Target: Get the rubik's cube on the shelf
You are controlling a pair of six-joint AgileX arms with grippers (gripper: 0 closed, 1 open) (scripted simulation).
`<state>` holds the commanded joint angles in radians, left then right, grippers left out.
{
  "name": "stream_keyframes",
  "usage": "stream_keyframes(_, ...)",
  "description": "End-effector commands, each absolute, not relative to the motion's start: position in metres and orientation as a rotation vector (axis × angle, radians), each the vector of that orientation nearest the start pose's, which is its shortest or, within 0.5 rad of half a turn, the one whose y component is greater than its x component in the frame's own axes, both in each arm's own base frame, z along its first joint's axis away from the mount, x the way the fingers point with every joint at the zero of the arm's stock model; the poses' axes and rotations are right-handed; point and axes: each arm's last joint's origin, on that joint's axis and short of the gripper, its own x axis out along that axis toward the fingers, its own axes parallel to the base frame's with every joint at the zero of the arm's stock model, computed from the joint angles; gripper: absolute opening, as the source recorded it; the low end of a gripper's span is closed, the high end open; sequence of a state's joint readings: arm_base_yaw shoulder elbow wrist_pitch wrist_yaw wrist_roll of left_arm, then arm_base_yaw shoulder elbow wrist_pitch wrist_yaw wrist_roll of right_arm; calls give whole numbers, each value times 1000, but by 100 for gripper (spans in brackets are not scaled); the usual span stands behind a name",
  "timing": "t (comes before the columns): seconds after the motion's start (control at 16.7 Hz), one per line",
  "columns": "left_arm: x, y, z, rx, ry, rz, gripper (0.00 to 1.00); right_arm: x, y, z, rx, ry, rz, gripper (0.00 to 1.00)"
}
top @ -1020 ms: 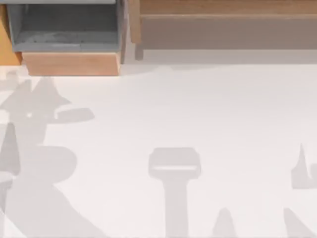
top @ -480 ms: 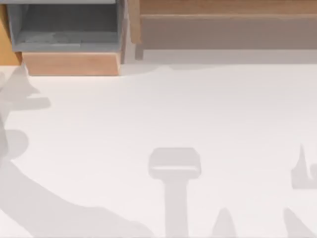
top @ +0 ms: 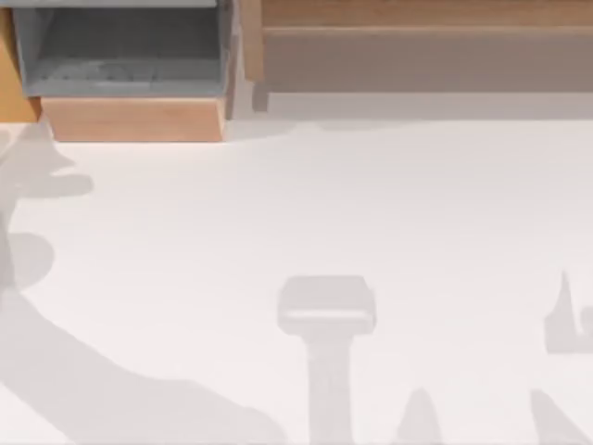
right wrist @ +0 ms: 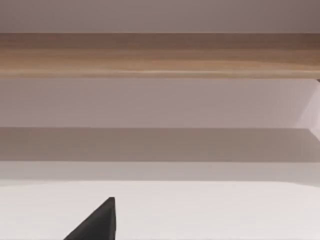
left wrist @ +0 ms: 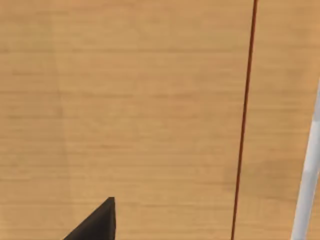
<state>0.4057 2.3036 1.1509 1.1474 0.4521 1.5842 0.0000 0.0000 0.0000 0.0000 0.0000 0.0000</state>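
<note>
Shelf (top: pixel 417 14): far right of table (top: pixel 371 204), ledge bare where seen.
Box (top: pixel 120 56): far left, grey-lined.
Cube: whereabouts cannot tell.
Grippers: finger state cannot tell.
Risk: cube location unconfirmed; blind reach could strike shelf front or box.

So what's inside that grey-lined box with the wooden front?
The grey-lined box with the wooden front shows a bare grey floor and walls with faint smudges. Its rear part runs past the picture's edge, so that cannot be seen.

left gripper (left wrist: pixel 97 223): black wedge tip | right gripper (right wrist: pixel 97 223): black wedge tip
</note>
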Motion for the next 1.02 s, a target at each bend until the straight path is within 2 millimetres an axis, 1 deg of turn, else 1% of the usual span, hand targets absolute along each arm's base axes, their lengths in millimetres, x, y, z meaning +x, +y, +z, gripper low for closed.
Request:
stream_keyframes(0.18,431,171,95,1571,-16,-16,100,106,-1,160,0,0,0,100)
stream_keyframes(0.42,433,171,95,1571,-16,-16,100,106,-1,160,0,0,0,100)
stream_keyframes(1.02,433,171,95,1571,-16,-16,25,106,-1,160,0,0,0,100)
